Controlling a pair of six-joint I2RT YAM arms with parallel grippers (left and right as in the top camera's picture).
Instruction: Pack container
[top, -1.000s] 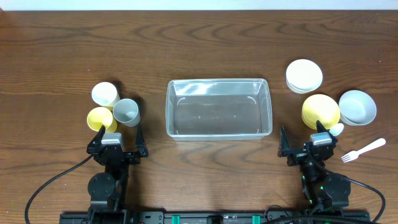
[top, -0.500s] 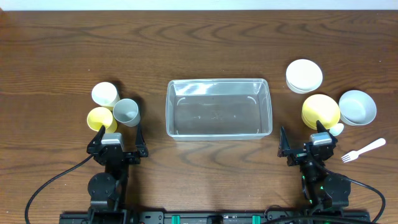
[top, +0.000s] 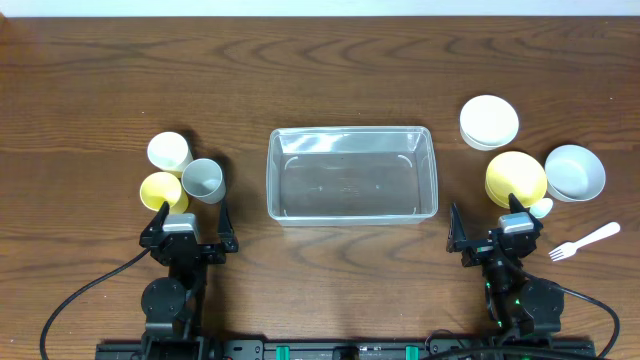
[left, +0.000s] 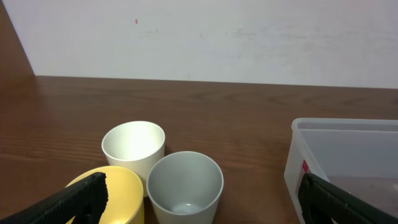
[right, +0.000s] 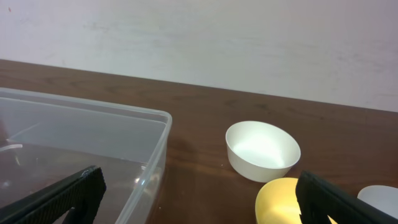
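nothing had shifted over the last second: both arms sat parked at the near edge of the counter (top: 100, 80), so by my reading packing had not begun. the left end effector (top: 192, 213) had its fingers spread wide with nothing between them, and the right end effector (top: 484, 215) was the same. the container (top: 350, 180) stood empty, mouth up, ahead of both, inward of each. its long axis ran side to side, parallel to the line joining the two end effectors. the grey cup (top: 203, 179) sat just ahead of the left one, the yellow bowl (top: 516, 177) just ahead of the right.
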